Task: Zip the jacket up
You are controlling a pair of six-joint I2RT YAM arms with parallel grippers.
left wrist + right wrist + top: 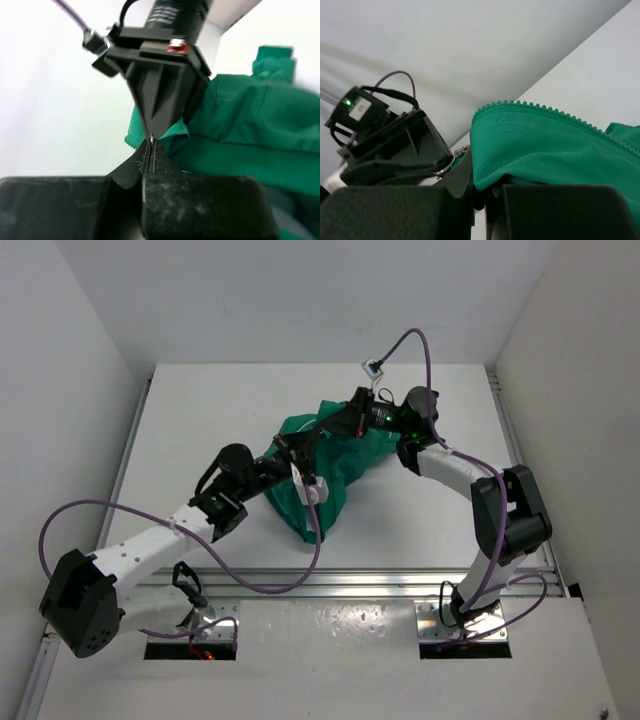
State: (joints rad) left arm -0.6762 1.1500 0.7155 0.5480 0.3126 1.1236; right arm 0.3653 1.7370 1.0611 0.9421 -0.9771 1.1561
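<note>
Top external view: the jacket [350, 465] lies crumpled near the middle of the table [200, 420], with the left arm [150, 540] and the right arm [450, 468] meeting over it; left wrist view shows the left fingers [200, 205] shut just by the edge of the jacket; right wrist view shows the right fingers [560, 210] closed tight on green fabric, just under the zipper teeth [535, 107].

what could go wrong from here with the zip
1. The black right gripper pinches a fold of the small green fabric jacket beside its green zipper teeth; the cloth might slip free or catch in the zip.
2. The black left gripper is shut just in front of it; the two could collide.
</note>
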